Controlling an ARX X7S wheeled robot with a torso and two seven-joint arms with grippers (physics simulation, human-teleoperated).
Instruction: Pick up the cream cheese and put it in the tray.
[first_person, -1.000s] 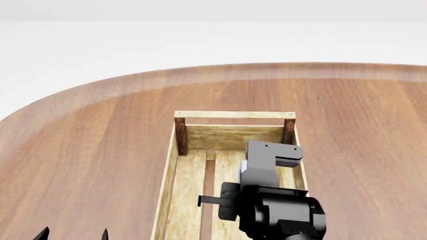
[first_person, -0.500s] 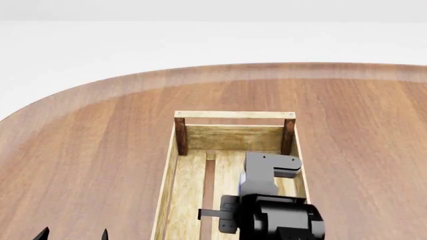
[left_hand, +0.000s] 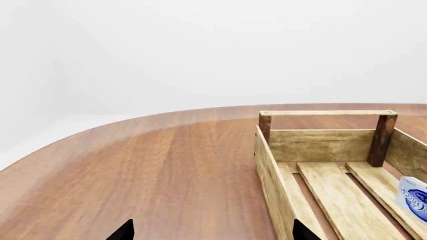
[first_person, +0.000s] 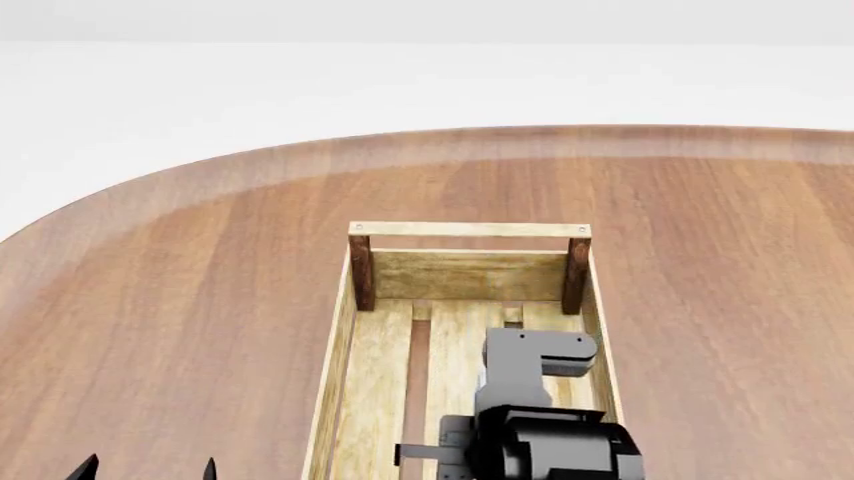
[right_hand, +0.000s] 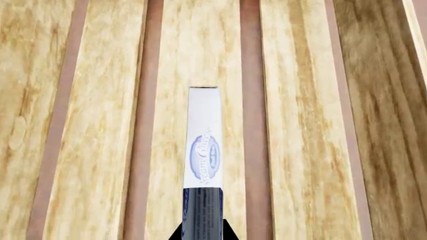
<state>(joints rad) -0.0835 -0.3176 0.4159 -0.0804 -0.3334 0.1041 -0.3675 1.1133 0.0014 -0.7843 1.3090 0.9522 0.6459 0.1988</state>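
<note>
The right gripper (right_hand: 202, 234) is pinching the cream cheese (right_hand: 203, 160) edge-on between its dark fingertips and holding it over the slatted floor of the tray (first_person: 467, 229), well inside the walls. The main risk, judged from here, is that the box is being gripped by its broad faces and standing on its narrow side: if the jaws are opened while it is hanging above the slats, it may be tipping or bouncing as it lands, and it could be coming to rest across one of the dark gaps between the boards. In the head view the right arm is working close to the tray's right-hand wall, so a careless lift out could be clipping that wall or the dark corner post (first_person: 577, 275). Whether the box is touching the floor cannot be told. The cream cheese is showing as a slim white-and-pale-blue rectangle with a dark blue oval logo on its face, and its corner is also peeking in at the edge of the left wrist view (left_hand: 413, 197). The left gripper (first_person: 147, 468) is idling low over the wooden table (first_person: 200, 300), well apart from the tray, its two dark tips spread and holding nothing.
</note>
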